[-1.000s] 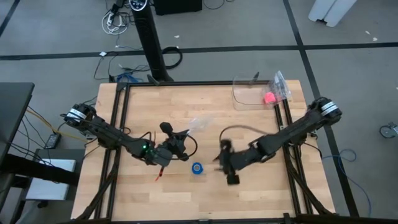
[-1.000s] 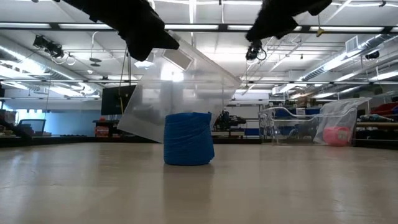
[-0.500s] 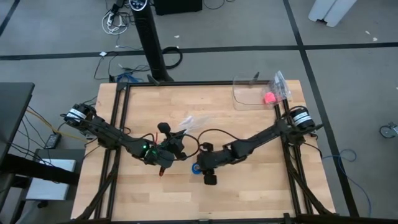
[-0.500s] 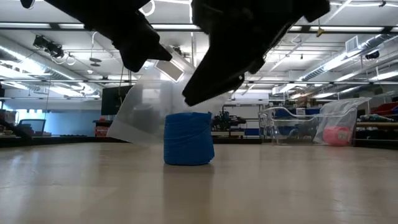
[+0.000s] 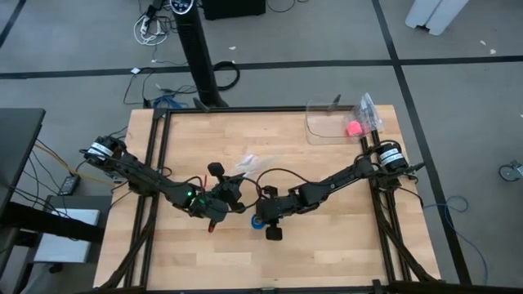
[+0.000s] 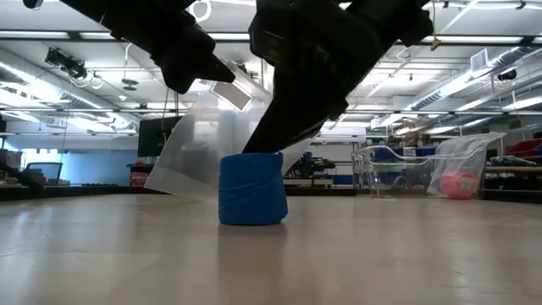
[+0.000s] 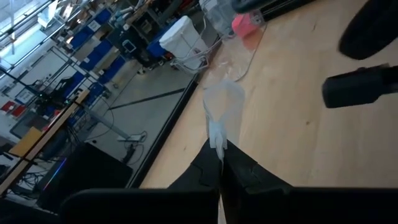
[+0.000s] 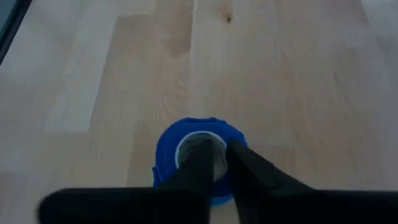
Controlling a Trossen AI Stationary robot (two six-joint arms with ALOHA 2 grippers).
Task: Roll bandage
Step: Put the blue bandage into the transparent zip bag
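- The bandage (image 6: 252, 189), a blue hollow coil, stands upright on the wooden table (image 5: 327, 253), near its middle.
- The right gripper (image 8: 216, 163) is down on the coil; one finger seems to sit inside the hollow and one outside, pinching the wall. Its lower edge is mostly hidden behind the fingers in the wrist view.
- Just beside it, the left gripper (image 7: 219, 163) is clamped on a clear plastic bag (image 7: 222, 106), held above the table.
- Farther back, a pink ball (image 5: 354, 128) lies in a clear tray (image 5: 320, 132); its outline is faint.
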